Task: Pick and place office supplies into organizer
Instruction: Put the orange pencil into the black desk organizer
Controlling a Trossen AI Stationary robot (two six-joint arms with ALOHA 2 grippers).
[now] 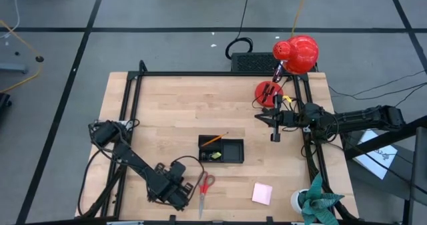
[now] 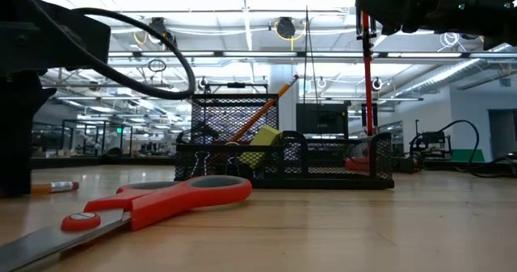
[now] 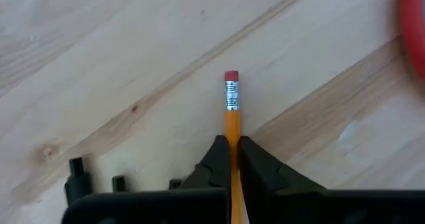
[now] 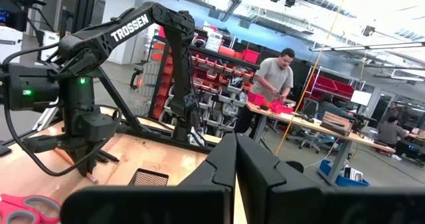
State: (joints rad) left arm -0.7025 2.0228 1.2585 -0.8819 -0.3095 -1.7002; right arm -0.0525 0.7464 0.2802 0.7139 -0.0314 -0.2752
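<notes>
The left gripper (image 3: 232, 159) hides all but the eraser end of the thin orange pencil (image 3: 231, 111) it clamps beside the red-handled scissors (image 1: 204, 187), a grip its wrist view shows close up.

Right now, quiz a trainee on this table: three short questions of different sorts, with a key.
1. True or false: the left claw is shut on a pencil.
2. What lies beside the left claw on the table: A scissors, B stapler, C ruler?
3. Fill in: the pink pad lies ___ the organizer.

Key: 1 true. 2 A. 3 outside; it rests on the table, nearer the front edge.
</notes>
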